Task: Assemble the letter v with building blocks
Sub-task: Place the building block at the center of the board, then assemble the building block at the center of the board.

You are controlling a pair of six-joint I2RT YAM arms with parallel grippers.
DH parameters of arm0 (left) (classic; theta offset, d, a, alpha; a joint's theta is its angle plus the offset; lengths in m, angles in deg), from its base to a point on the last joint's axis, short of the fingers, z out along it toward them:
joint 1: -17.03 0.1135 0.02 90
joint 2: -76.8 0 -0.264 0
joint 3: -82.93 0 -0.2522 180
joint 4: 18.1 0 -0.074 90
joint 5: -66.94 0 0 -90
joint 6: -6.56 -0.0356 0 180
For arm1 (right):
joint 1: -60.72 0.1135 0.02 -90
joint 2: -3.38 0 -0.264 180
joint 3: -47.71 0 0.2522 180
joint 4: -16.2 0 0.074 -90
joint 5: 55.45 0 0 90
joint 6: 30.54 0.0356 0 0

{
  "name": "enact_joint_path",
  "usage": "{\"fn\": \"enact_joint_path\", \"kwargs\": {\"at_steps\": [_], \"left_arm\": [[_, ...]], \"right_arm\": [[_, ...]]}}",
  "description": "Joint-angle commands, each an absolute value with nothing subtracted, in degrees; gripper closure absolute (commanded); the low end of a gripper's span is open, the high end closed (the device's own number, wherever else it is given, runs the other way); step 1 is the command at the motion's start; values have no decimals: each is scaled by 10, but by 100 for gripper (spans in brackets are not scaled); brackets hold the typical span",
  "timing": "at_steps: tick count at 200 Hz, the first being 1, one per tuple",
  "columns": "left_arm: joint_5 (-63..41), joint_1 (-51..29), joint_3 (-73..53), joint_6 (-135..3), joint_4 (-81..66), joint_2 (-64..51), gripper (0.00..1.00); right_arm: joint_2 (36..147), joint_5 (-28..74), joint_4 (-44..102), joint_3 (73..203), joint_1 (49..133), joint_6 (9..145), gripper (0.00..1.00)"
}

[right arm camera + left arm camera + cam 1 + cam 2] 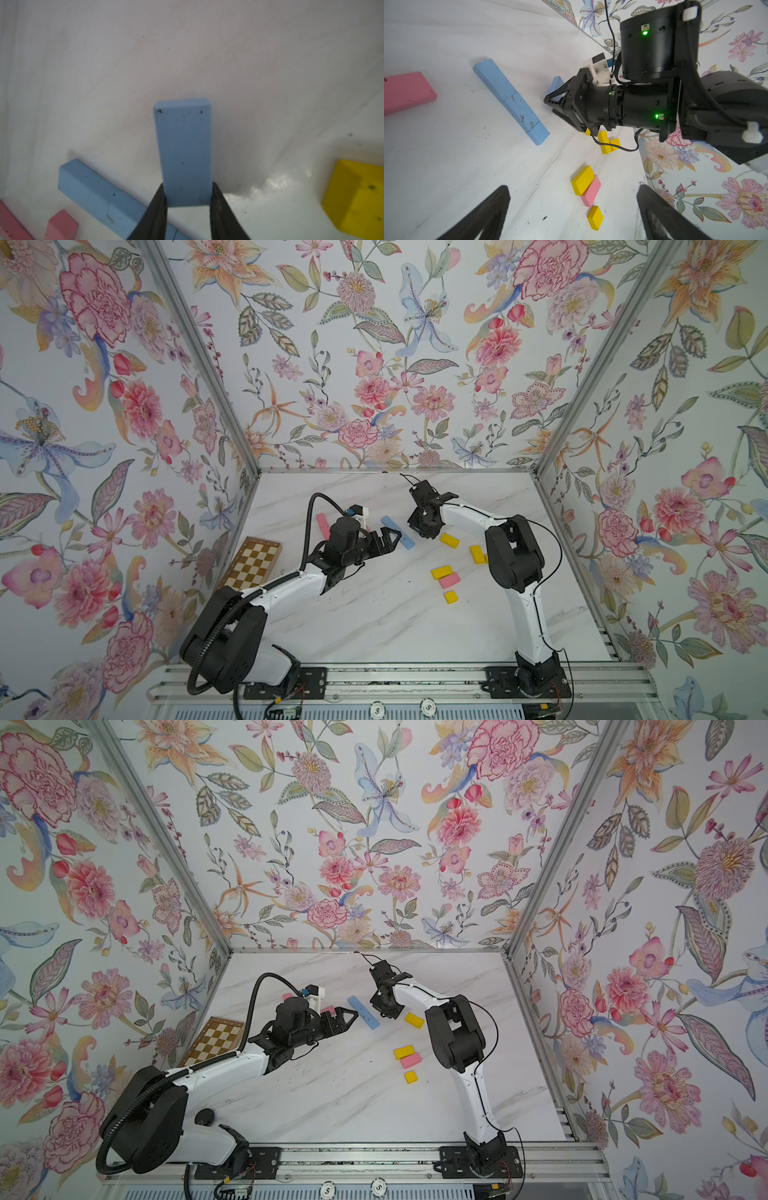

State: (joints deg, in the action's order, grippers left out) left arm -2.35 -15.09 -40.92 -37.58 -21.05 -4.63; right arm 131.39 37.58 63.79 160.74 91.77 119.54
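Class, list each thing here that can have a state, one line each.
Left gripper: open, empty.
Right gripper: opening around the blue block.
Blue block: between the fingers at one end.
Blue row: three blocks end to end, flat.
Yellow block and pink block: flat, touching.
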Motion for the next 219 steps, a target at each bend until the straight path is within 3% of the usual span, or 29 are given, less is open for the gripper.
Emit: {"fn": "enact_joint_path", "kwargs": {"at_steps": [1, 55, 122, 187, 219], "left_arm": [[-15, -143, -417, -388, -213, -53, 1], [-15, -141, -409, -392, -204, -56, 1], [-17, -139, -392, -400, -186, -65, 1], [-15, -136, -392, -403, -183, -68, 1], [-14, -134, -393, -405, -184, -71, 1]], "right_arm": [[1287, 397, 657, 1594, 917, 1188, 58], [1280, 381, 684, 1628, 891, 1069, 22], [1386, 405, 786, 1794, 885, 964, 30], [1410, 438, 791, 1798, 900, 971, 37], [1428, 443, 791, 1800, 898, 978, 48]]}}
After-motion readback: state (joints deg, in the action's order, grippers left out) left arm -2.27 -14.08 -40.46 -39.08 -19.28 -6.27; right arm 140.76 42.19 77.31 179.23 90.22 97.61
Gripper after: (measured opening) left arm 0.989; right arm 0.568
